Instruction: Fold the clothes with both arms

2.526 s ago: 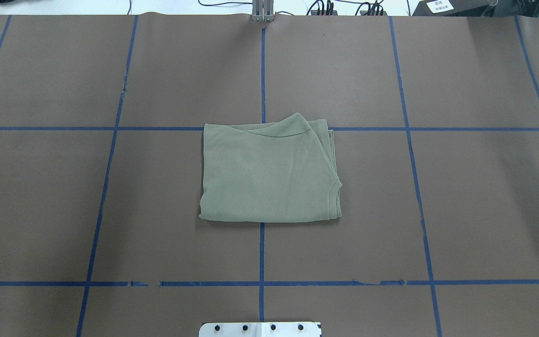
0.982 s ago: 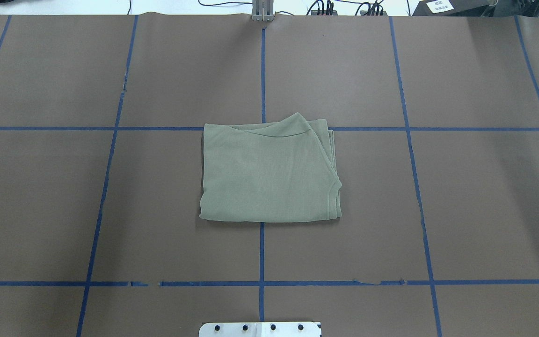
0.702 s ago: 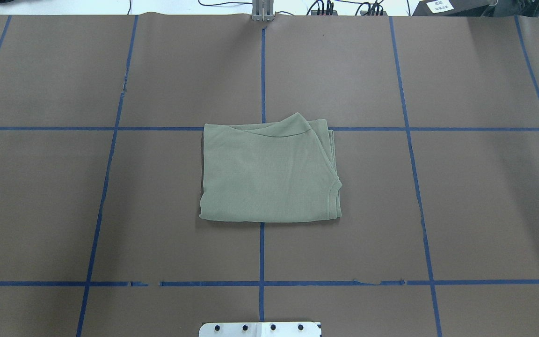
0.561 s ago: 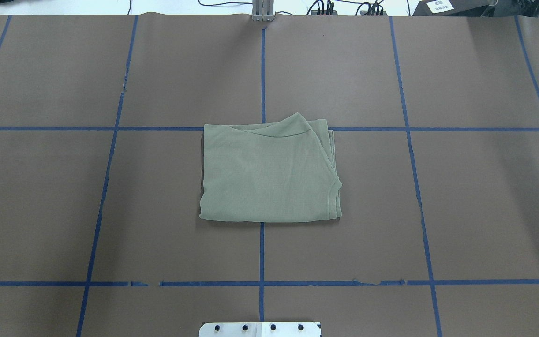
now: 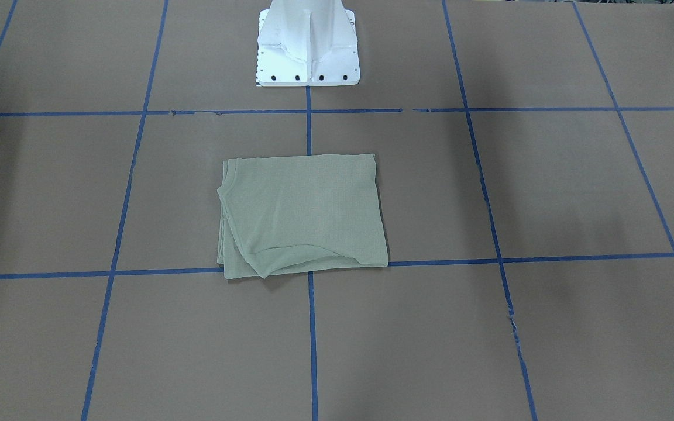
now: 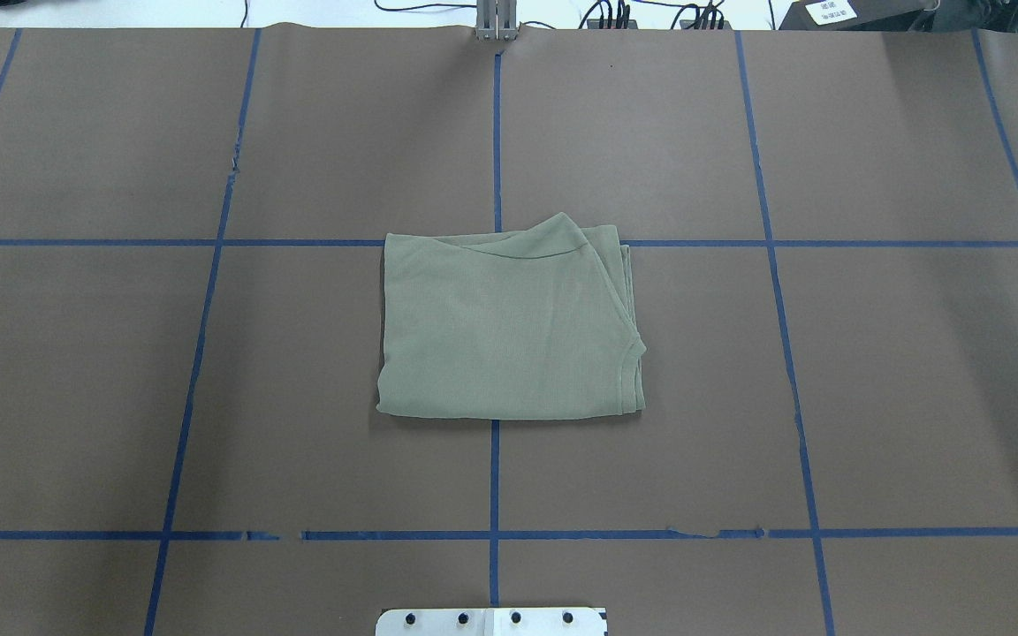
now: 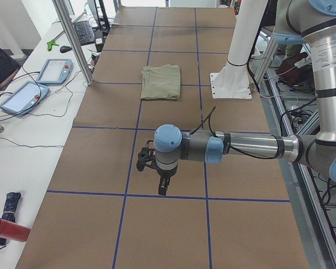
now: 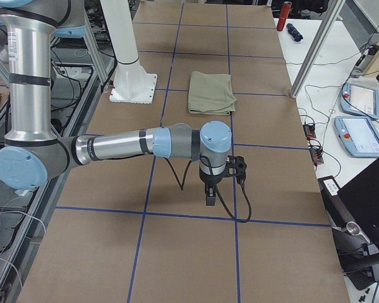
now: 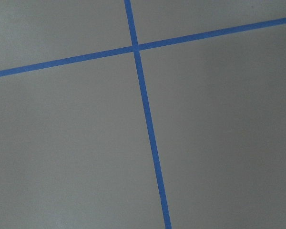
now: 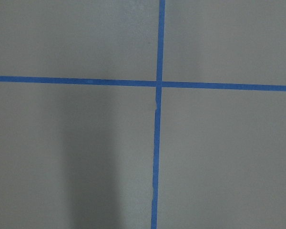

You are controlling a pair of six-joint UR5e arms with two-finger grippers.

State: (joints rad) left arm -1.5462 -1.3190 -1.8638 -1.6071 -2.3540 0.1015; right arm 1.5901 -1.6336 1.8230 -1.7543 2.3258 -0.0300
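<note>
The pale sage-green shirt point(image 6: 509, 327) lies folded into a compact rectangle at the middle of the brown table, also seen in the front view point(image 5: 302, 213) and the side views point(image 7: 161, 82) point(image 8: 211, 93). No gripper touches it. My left gripper point(image 7: 163, 188) hangs over bare table far from the shirt, at the table's left end; I cannot tell if it is open or shut. My right gripper point(image 8: 210, 197) hangs over bare table at the right end, also far from the shirt; I cannot tell its state. Both wrist views show only table and blue tape.
The white pedestal point(image 5: 308, 44) stands at the robot's edge behind the shirt. Blue tape lines point(image 6: 495, 477) grid the table. Beside the far edge are a metal post point(image 7: 73, 42), tablets point(image 7: 55, 71) point(image 8: 364, 100) and a red bottle point(image 7: 8, 230).
</note>
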